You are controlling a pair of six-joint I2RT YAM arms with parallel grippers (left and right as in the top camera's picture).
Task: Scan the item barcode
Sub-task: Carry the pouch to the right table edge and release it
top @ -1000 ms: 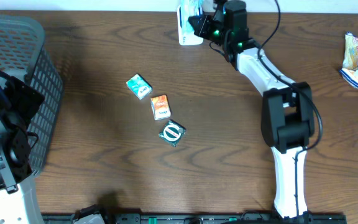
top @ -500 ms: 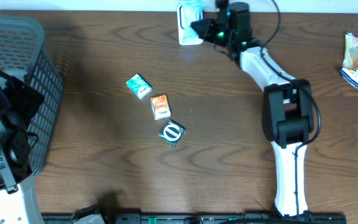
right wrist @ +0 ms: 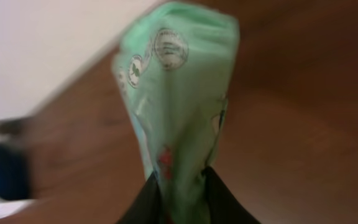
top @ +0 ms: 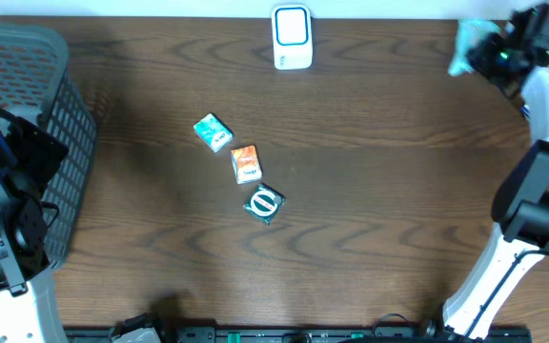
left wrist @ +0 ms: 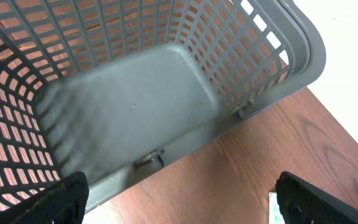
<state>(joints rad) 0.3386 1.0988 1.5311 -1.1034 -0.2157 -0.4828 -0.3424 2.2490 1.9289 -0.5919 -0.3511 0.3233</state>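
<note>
Green packet [right wrist: 179, 93] pinched in right gripper [right wrist: 179, 193] at two o'clock, apart from twelve-o'clock scanner [top: 292, 38]; three more packets [top: 246, 164] probably wait; left gripper [left wrist: 185, 193] gapes.

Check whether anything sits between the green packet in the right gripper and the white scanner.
Nothing visible does. The green packet, pinched by the right gripper, hangs over the table's far right corner; only bare table lies between it and the scanner. The three small packs lie off that line.
</note>
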